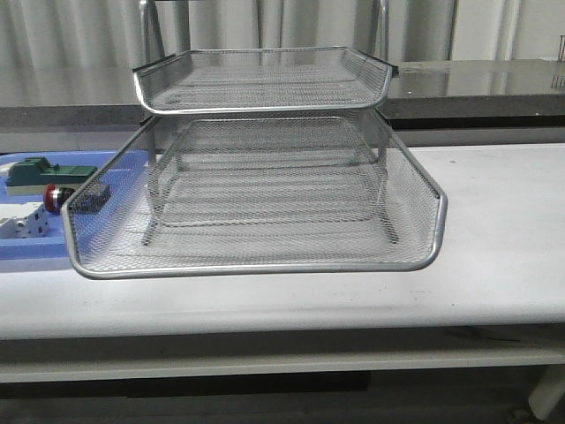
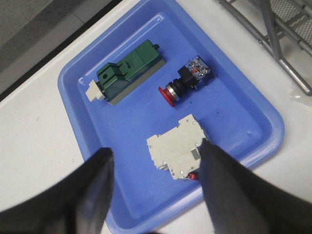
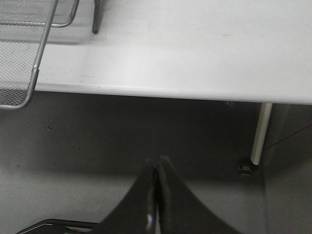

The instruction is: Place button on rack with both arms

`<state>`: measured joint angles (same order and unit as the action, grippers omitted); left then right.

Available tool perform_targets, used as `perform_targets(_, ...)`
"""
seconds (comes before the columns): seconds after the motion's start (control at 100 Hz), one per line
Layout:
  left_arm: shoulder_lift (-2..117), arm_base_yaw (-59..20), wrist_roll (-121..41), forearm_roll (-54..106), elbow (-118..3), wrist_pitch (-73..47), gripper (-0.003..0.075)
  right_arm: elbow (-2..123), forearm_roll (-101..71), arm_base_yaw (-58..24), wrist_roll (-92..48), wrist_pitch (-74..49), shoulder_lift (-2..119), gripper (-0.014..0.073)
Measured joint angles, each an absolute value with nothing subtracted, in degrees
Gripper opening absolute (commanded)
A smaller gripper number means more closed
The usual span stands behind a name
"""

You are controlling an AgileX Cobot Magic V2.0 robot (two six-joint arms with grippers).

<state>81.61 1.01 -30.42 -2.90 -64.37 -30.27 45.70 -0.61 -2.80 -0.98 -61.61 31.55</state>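
While the button [image 2: 186,83] lies untouched on its side in the blue tray [image 2: 253,131], the work is, by my reading, only at its opening step — the approach for the pick. In the front view the button [image 1: 55,196] sits at the far left of the table [image 1: 494,230], just left of the rack [image 1: 265,203] and partly behind the corner of the pulled-out middle tier. It has the green block [image 2: 127,70] beside it and the white block [image 2: 178,152] nearer the left gripper [image 2: 155,168].

That gripper hangs above the tray with its fingers [image 2: 97,183] about half open, holding nothing; the white block, not the button, lies between them. The right gripper [image 3: 157,195] is off the near edge of the table, over the floor, its fingers pressed together and empty.

The next move seems to call for the left gripper to shift past the white block until the button is centred between its fingers, then descend and close across the black body or collar — the round red head would likely slip. The rack's trays are bare, ready to receive it.
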Motion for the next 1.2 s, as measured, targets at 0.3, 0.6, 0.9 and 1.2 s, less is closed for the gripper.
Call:
perform_targets(0.3, 81.6, 1.0, -30.5, 1.7, -64.4, -31.6, 0.0494, 45.7, -0.6, -2.8, -1.0, -61.6, 31.6, -0.0071)
perform_targets(0.6, 87.2, 1.0, -33.0, 4.2, -70.2, -33.1, 0.0494, 45.7, -0.6, -2.8, -1.0, -61.6, 31.6, -0.0071)
perform_targets(0.9, 101.1, 1.0, -47.4, 4.4, -84.6, -40.6, 0.0494, 45.7, -0.6, -2.8, -1.0, -61.6, 31.6, -0.0071)
perform_targets(1.2, 113.4, 1.0, -56.5, 4.5, -95.4, -44.2, 0.0496, 45.7, -0.6, -2.8, -1.0, -61.6, 31.6, -0.0071)
